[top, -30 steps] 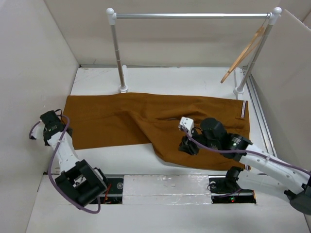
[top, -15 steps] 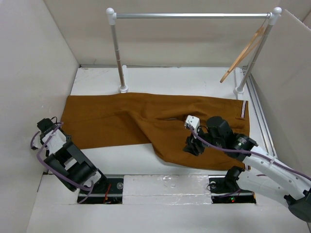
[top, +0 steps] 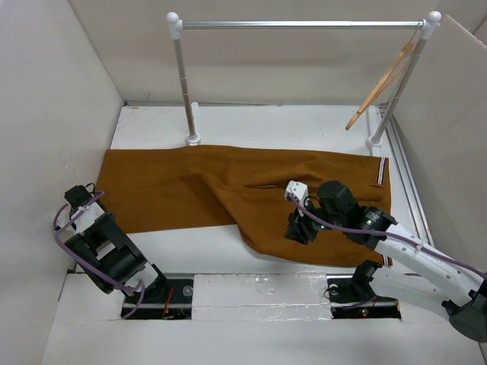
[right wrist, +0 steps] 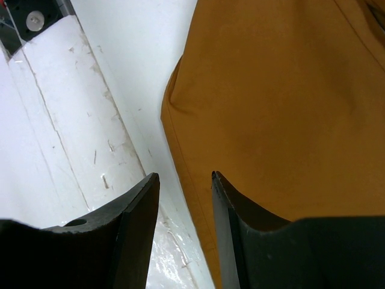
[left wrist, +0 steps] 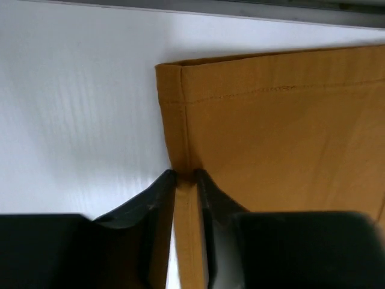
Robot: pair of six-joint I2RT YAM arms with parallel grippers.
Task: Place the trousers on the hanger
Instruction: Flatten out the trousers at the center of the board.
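Top external view counts one pair of trousers (top: 190,186), one hanger (top: 380,80), one rail (top: 300,24) on two posts, and two arms. At the far left, the left fingers (left wrist: 150,198) sit at the trousers' left hem. Only the left wrist view shows them pinched nearly together on the folded hem edge, which runs up from between the tips. The rest of the cloth spreads ahead of them and to their right, flat on the white surface (top: 266,125). Further right, the right fingers (right wrist: 135,235) hang over the trousers' near edge. Right wrist view shows what the overhead hides: they stand a modest gap apart, gripping nothing, the cloth's curved edge passing under the gap. Whether the tips touch cloth I cannot tell. Beyond them, the hanger hangs tilted from the rail's right end, not touching the trousers.
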